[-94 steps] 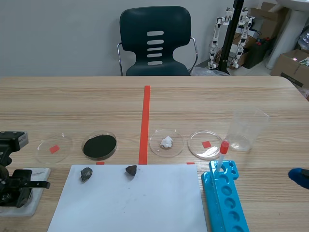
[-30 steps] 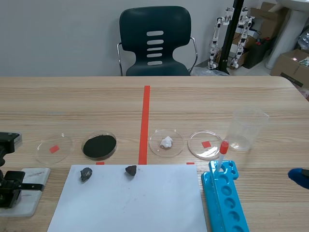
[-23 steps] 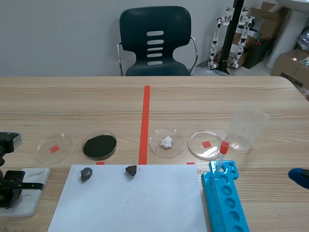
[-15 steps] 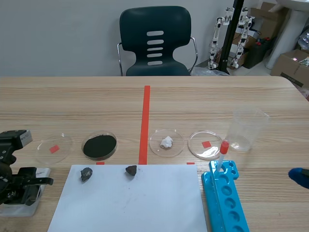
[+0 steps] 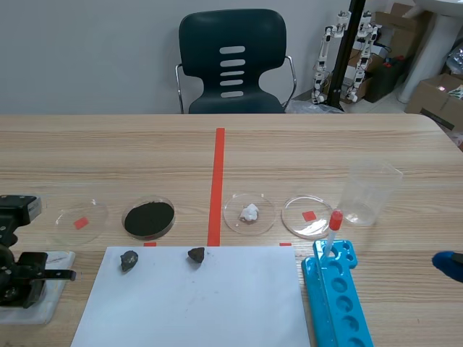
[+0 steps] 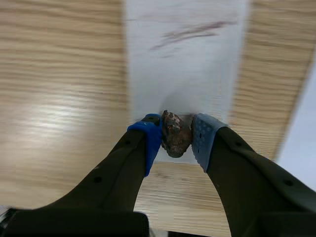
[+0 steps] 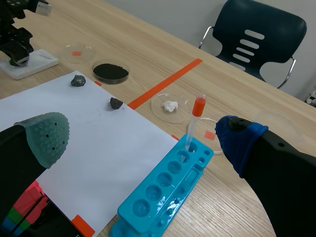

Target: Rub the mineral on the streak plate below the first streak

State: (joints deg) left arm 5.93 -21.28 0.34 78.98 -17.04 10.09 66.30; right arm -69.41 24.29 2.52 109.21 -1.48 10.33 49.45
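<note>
Left gripper [image 6: 176,143]: pads clamped on the mineral [image 6: 174,132].
Mineral: at the near end of the plate [image 6: 185,74]; the streak [image 6: 190,33] lies ahead, well apart.
Right gripper [image 7: 143,140]: fingers wide apart, holding nothing, near the rack [image 7: 163,192].

left arm [image 5: 16,269]: low, at the left side | left gripper [image 6: 176,132]: fingers squeeze the mineral [image 6: 174,136] | right gripper [image 7: 143,140]: fingers wide apart, holding nothing
</note>
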